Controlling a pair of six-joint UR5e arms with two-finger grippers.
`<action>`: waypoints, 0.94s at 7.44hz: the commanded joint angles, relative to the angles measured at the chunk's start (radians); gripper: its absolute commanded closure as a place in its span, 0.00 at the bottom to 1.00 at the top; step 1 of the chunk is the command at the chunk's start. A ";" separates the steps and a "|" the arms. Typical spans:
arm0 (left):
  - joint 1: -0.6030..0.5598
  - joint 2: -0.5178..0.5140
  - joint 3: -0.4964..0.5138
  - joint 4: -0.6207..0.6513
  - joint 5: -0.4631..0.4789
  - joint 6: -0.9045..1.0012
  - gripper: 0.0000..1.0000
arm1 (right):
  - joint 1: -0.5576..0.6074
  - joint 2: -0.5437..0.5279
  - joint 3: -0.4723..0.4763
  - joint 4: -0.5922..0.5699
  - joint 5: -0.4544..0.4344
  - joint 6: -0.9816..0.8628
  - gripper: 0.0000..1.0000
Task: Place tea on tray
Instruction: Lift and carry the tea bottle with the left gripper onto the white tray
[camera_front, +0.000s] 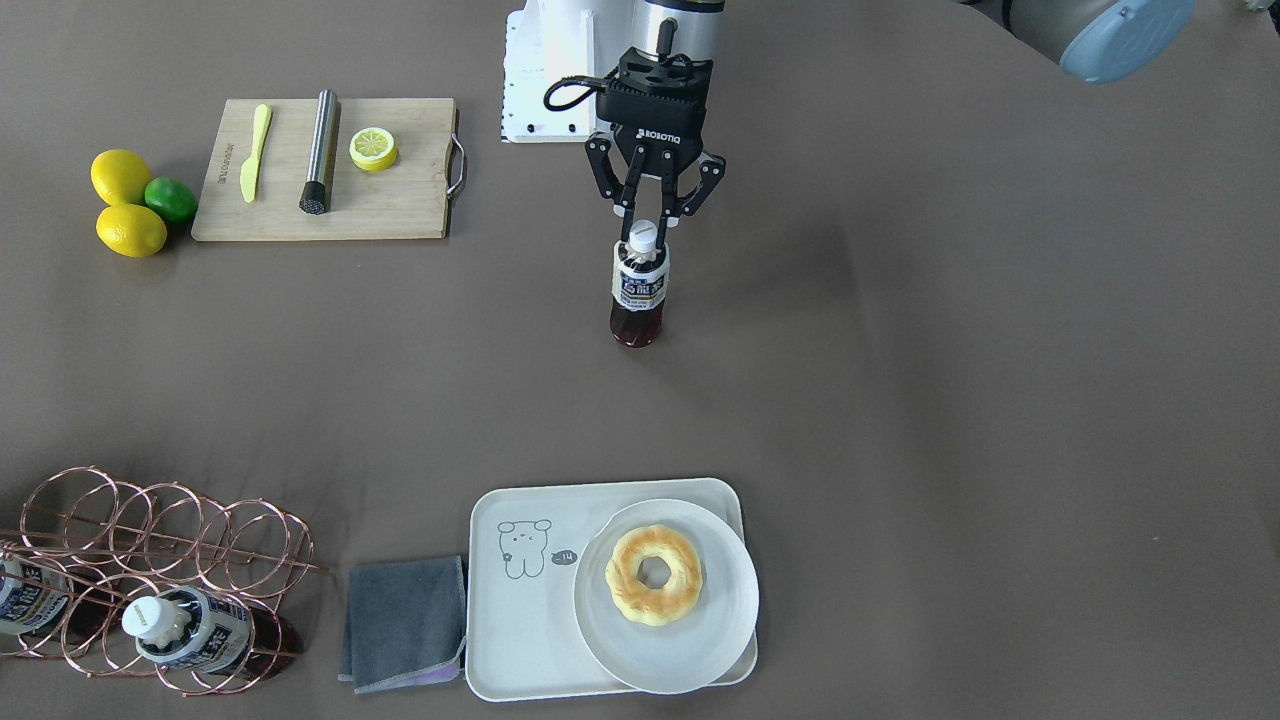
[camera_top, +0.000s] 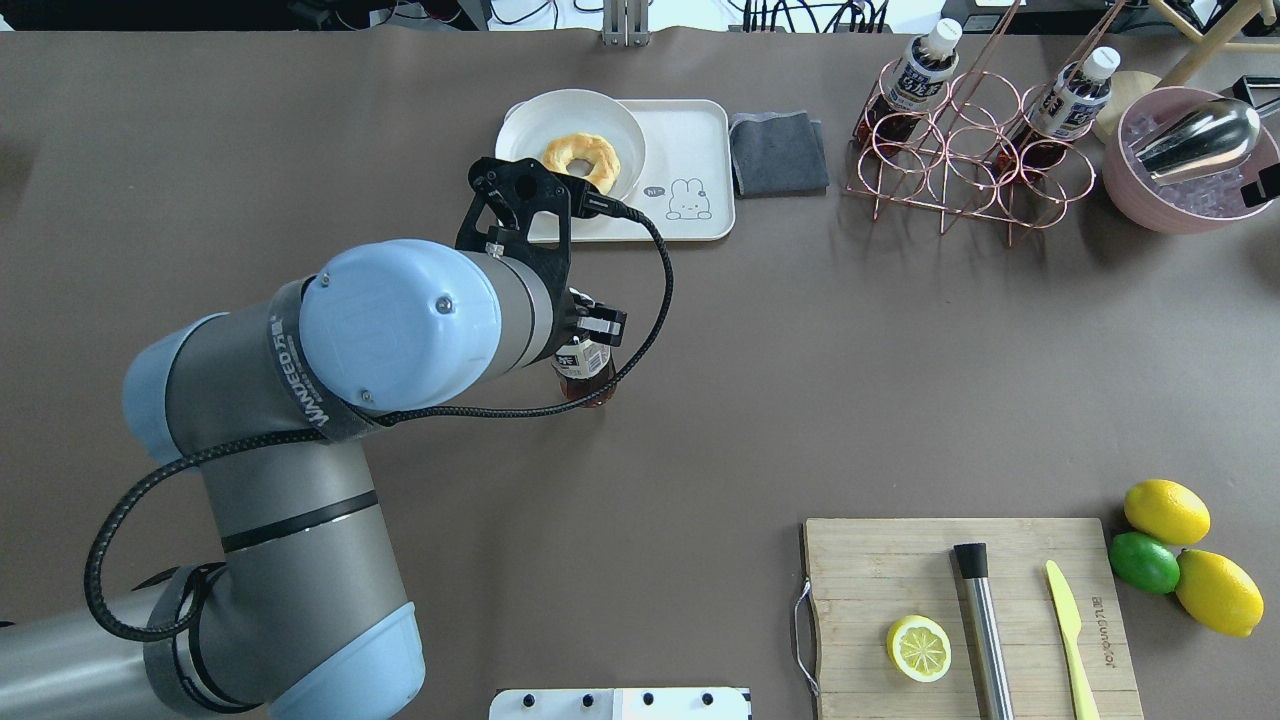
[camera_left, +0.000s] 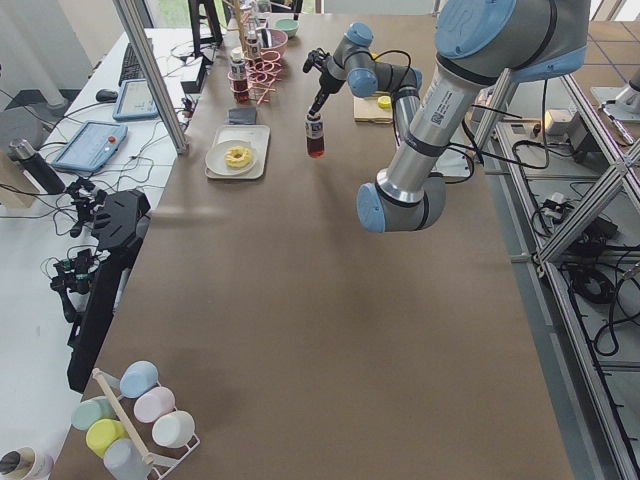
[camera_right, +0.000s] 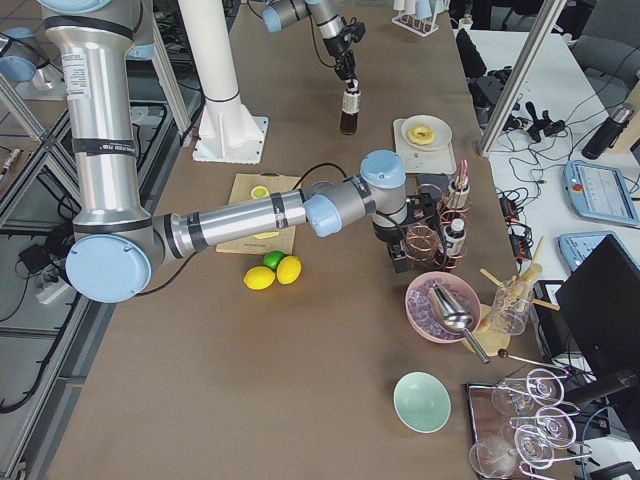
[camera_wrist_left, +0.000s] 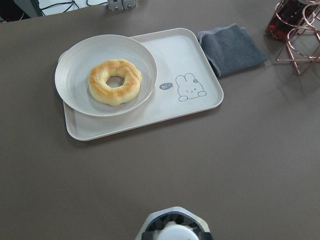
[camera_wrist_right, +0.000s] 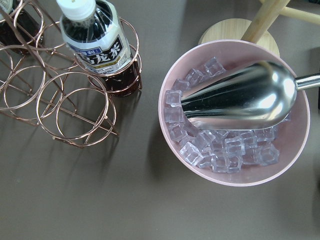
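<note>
Tea (camera_front: 638, 290) is upright at mid-table in the front-facing view, well apart from the tray (camera_front: 510, 640). Left gripper (camera_front: 645, 228) is clamping its cap (camera_front: 641, 238) from above; whether the base is touching the table (camera_front: 900, 400) cannot be told. A plate (camera_front: 700, 650) is occupying one end of the tray.

Overhead view: the left arm (camera_top: 380, 330) is hiding most of the tea.

Left wrist view: the cap is showing at the bottom edge, the tray lying ahead.

Exterior right view: the right gripper (camera_right: 402, 250) is hovering just beside the wire rack (camera_right: 432, 240); it is open and empty.

Right wrist view: a rack bottle (camera_wrist_right: 95, 40) is sitting near an ice bowl (camera_wrist_right: 295, 150).
</note>
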 joint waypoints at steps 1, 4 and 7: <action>-0.096 -0.139 0.143 0.012 -0.059 0.002 1.00 | 0.002 0.000 0.001 -0.003 0.001 0.001 0.00; -0.212 -0.375 0.455 -0.015 -0.110 0.011 1.00 | 0.025 -0.005 -0.001 -0.012 0.004 -0.002 0.01; -0.272 -0.528 0.844 -0.248 -0.115 0.008 1.00 | 0.062 -0.015 -0.017 -0.017 0.041 -0.004 0.01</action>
